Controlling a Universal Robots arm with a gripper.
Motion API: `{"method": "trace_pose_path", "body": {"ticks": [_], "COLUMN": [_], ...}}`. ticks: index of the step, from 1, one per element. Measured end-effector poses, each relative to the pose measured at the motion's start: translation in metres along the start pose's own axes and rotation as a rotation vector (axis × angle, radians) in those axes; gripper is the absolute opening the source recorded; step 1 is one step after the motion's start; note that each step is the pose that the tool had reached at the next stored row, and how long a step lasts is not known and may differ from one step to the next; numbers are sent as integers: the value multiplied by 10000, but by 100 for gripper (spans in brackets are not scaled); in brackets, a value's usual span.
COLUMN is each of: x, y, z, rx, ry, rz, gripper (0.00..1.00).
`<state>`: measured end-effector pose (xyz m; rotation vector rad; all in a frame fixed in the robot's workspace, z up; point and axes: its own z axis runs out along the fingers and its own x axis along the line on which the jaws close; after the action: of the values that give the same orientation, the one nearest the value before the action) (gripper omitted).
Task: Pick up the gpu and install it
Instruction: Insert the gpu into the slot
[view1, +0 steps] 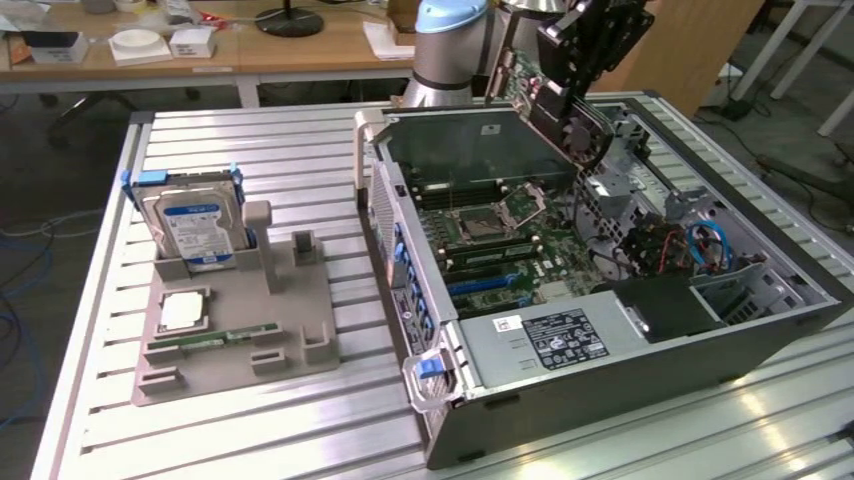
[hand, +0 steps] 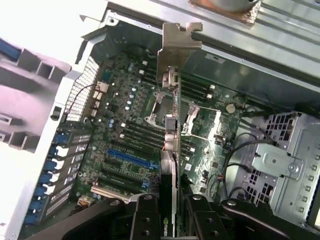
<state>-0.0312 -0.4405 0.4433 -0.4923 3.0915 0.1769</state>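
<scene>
Clearly we are in the carrying part of the job: the pincer (hand: 171, 222) is clamped on the gpu (hand: 172, 150), with one finger pressed against each flat face. The card hangs edge-on above the open computer case (view1: 747, 330), its silvery end bracket (hand: 177, 45) pointing away from the wrist. In the exterior view the card sits high over the far end of the case, clear of the motherboard (hand: 125, 125) and touching nothing below. The pick-up looks done; the seating is not, since no part of the card has reached a slot.

On the tabletop (view1: 240, 150), at the exterior view's left, the grey holder (view1: 287, 330) carries the blue-labelled hard drive (view1: 194, 225) and the green memory stick (view1: 214, 340), well apart from the case.

We judge that installing calls for lining the card's contact edge up along an expansion slot, such as the blue slot (hand: 131, 159), with the bracket facing the row of blue-tabbed rear openings (hand: 55, 165). The card must stay square to the board, because a tilt could jam it against the case wall.
</scene>
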Motion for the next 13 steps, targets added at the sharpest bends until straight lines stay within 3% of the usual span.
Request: {"method": "trace_pose_path", "body": {"ticks": [13], "x": [0], "y": [-1], "z": [5], "rx": [-1], "ry": [210], "rz": [-1775], "gripper": [26]}}
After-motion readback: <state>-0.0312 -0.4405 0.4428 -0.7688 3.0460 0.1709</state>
